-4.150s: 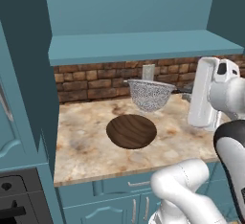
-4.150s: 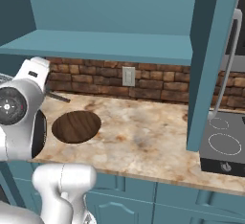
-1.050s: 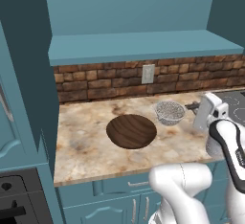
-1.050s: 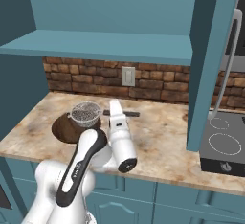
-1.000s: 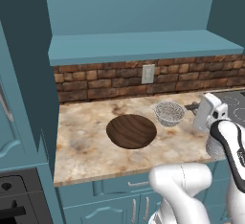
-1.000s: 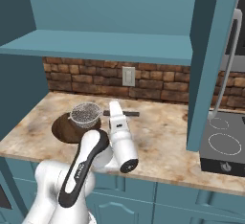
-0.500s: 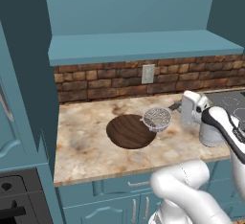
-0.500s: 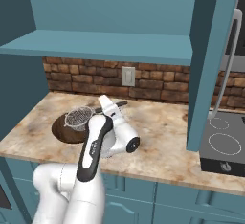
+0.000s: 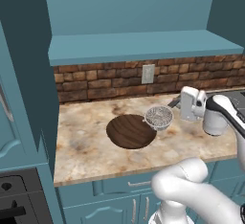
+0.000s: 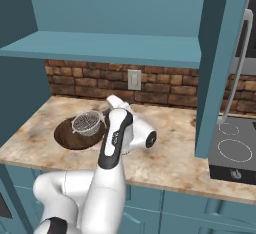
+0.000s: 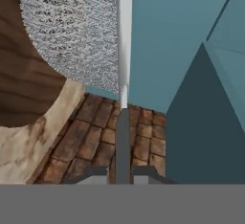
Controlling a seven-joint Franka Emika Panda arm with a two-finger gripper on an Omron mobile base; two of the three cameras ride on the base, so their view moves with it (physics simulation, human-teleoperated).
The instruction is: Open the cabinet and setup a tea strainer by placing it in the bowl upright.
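The end effector (image 9: 178,104), clamped on the tea strainer's (image 9: 158,117) handle, has carried it over the bowl's (image 9: 130,132) right side; lowering remains.

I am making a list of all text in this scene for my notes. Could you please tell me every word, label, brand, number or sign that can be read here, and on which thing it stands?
None: no view shows readable text. The tea strainer, bowl, cabinet, wall outlet and stove are all unmarked.
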